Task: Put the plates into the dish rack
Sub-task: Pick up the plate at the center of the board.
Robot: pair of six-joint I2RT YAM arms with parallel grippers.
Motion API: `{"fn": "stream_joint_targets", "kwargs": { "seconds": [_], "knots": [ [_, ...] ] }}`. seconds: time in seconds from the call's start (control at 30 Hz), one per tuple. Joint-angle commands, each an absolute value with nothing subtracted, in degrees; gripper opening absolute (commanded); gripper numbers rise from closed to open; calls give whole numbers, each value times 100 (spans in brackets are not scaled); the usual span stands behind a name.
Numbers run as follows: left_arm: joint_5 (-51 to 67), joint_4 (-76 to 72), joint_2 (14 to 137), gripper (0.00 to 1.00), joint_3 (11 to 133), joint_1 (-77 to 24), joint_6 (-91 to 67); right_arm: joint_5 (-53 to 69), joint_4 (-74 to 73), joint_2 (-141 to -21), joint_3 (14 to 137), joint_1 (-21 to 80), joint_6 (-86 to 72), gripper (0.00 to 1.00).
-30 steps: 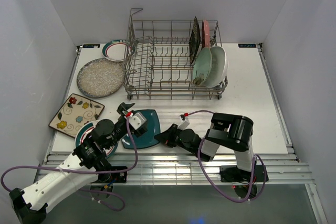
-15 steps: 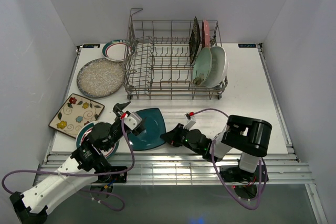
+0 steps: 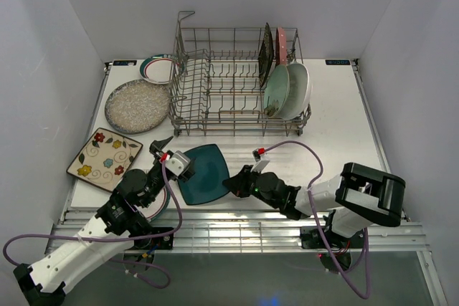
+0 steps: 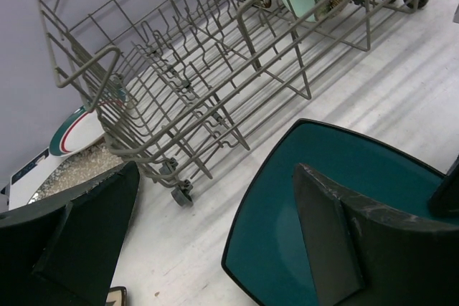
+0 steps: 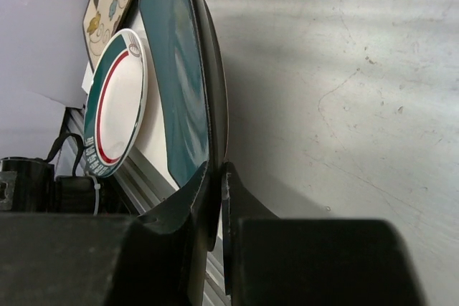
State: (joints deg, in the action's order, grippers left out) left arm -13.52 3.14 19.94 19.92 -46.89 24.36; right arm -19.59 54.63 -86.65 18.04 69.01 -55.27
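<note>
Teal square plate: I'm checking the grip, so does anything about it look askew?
Yes. The teal square plate is not flat: the right gripper is shut on its rim, which seems raised off the table, tilting it. No damage shows.

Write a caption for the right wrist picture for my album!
Right claw pinching the edge of the teal square plate, beside a green-and-red-rimmed white plate.
</note>
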Motion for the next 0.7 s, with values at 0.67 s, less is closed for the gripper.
{"fn": "stream_joint_targets", "kwargs": {
  "seconds": [0.67],
  "knots": [
    [-2162,-246,1855,98,1890,-4711,2531,-2426,4676,-7419,2531,6908,-4553,8]
  ]
}}
